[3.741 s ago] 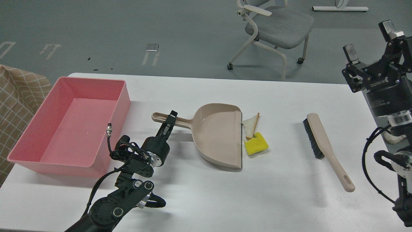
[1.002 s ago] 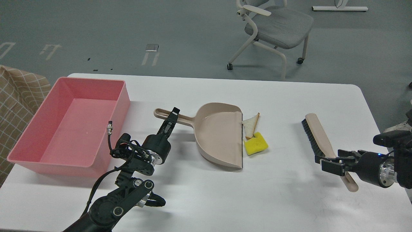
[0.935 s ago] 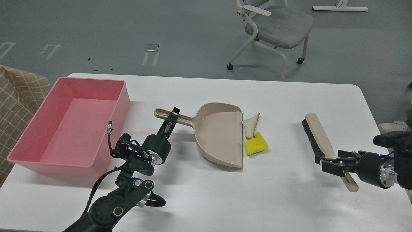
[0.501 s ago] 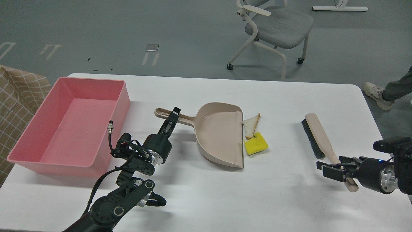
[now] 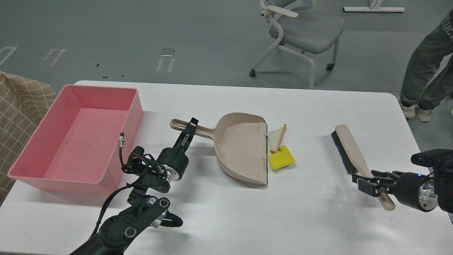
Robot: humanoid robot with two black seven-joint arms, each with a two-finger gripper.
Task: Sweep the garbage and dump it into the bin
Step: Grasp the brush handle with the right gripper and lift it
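The bin (image 5: pixel 136 114), a pink tub, stands empty at the table's left. The garbage lies at the mouth of a beige dustpan (image 5: pixel 240 148): a triangular bread slice (image 5: pixel 276 136) and, just in front of it, a yellow sponge block (image 5: pixel 281 157). My left gripper (image 5: pixel 191 128) sits on the dustpan's long handle (image 5: pixel 205 132) and looks shut on it. A beige hand brush (image 5: pixel 348 147) with black bristles lies to the right. My right gripper (image 5: pixel 366 183) straddles the brush handle low on the table; how far its jaws have come together does not show.
The white table (image 5: pixel 247 216) has bare surface along its front. Behind it stand a grey office chair (image 5: pixel 304 24) and a person's legs (image 5: pixel 424 63) at the far right. A checked cloth (image 5: pixel 17 106) lies left of the bin.
My right arm came down from high on the right to the brush handle and shifted slightly right there. The dustpan turned a little with my left gripper. A person walked in at the right.
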